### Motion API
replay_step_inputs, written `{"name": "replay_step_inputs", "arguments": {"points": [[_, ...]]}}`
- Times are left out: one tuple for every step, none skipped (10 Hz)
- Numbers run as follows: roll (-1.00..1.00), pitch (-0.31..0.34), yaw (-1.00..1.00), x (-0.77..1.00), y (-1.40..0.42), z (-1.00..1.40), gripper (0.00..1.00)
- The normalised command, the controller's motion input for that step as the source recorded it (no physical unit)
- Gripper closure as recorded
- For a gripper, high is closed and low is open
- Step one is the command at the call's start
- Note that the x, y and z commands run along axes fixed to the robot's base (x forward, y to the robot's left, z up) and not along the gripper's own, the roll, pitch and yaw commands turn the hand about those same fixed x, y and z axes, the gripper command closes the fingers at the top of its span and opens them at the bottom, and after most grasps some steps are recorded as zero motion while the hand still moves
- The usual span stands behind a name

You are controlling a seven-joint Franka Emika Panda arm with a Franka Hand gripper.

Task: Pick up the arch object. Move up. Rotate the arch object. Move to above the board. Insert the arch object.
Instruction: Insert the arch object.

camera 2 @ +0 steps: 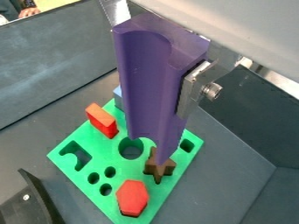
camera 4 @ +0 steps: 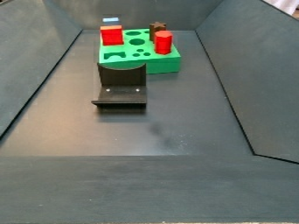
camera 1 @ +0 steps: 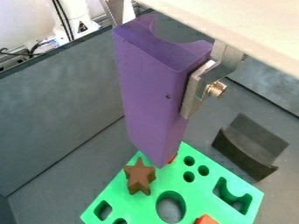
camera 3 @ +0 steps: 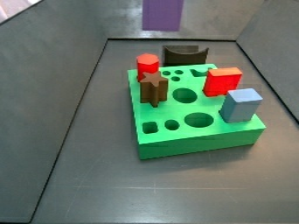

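Note:
The arch object [camera 1: 149, 87] is a tall purple block with a scooped end. It hangs upright between my gripper's [camera 1: 158, 79] jaws, well above the board [camera 1: 117, 199], a thick green slab with holes. One silver finger [camera 1: 198, 87] presses its side; the other finger is hidden behind it. Both wrist views show this, with the arch object [camera 2: 152, 87], the gripper [camera 2: 158, 83] and the board [camera 2: 82, 144] underneath. In a side view only the block's lower end [camera 3: 163, 12] shows at the upper edge, above and behind the board [camera 3: 198, 144].
On the board stand a brown star [camera 3: 152, 87], a red hexagon piece [camera 3: 147, 64], a red cube [camera 3: 222, 81] and a blue block [camera 3: 242, 103]. The dark fixture [camera 4: 121, 87] stands on the floor beside the board [camera 4: 170, 63]. Grey walls enclose the floor.

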Motion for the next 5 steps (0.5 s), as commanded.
{"name": "replay_step_inputs", "arguments": {"points": [[0.09, 0.054, 0.27, 1.00, 0.05, 0.03, 1.00], [0.10, 0.067, 0.27, 1.00, 0.07, 0.04, 1.00], [0.10, 0.089, 0.23, 1.00, 0.07, 0.00, 1.00], [0.00, 0.024, 0.09, 1.00, 0.23, -0.17, 1.00], [-0.01, 0.000, 0.05, 1.00, 0.41, -0.28, 1.00]]}}
